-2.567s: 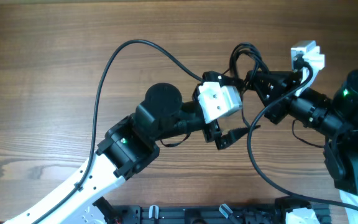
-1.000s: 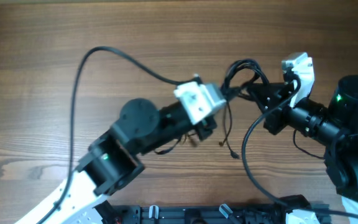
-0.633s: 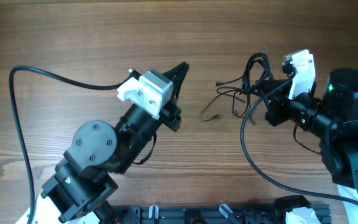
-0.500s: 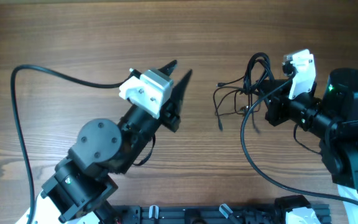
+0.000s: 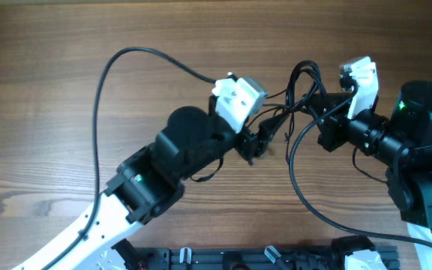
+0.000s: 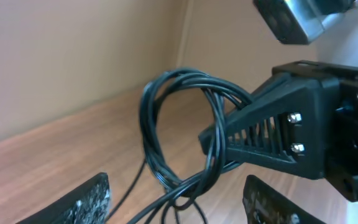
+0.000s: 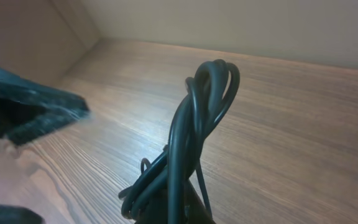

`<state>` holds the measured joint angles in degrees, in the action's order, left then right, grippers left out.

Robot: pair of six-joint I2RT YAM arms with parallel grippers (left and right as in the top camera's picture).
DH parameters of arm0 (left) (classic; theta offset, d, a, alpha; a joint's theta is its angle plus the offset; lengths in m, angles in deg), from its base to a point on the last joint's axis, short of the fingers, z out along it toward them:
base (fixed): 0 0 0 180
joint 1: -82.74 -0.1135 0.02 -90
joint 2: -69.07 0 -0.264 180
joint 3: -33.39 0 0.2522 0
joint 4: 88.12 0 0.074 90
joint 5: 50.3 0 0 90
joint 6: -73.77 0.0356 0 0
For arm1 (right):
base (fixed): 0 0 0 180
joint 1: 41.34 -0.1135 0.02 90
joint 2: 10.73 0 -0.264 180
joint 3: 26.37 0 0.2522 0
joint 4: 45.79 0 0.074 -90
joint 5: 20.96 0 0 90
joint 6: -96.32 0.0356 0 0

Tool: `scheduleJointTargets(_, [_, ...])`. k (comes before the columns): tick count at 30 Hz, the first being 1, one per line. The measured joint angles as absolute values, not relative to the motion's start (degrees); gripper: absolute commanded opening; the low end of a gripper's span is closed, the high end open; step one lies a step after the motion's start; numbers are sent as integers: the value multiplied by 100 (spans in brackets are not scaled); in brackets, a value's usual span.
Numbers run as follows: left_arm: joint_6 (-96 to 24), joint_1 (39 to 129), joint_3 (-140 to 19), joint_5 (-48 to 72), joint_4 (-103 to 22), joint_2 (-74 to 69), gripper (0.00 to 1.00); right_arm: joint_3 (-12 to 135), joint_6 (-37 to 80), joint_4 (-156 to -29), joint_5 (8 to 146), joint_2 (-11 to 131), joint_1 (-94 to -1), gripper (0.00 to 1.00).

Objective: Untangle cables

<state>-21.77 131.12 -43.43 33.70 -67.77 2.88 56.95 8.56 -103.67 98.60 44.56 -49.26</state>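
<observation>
Black cable bundle, upper right: limp, light, springy. Right gripper clamps it; left gripper spread. I'd pinch loose lower strand.

You see glossy black cables above a matt, wood-grain desk; the right fingers are matt black plastic.

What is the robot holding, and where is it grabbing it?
The right gripper pinches the black cable bundle at one side of its coil. The left gripper is open beside it, holding nothing.
</observation>
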Motion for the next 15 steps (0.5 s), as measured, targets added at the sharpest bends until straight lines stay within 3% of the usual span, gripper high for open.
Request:
scheduleJointTargets(7, [-2476, 13112, -4343, 2954, -7166, -123, 70, 5695, 873, -10365, 9860, 4456, -4926, 5])
scheduleJointTargets(11, [-2599, 13112, -4343, 2908, -7179, -300, 77, 5695, 882, -10362, 9860, 4456, -4926, 5])
scheduleJointTargets(15, [-2640, 13112, -4343, 2913, -7314, -490, 75, 5695, 900, -10332, 9963, 4456, -4926, 5])
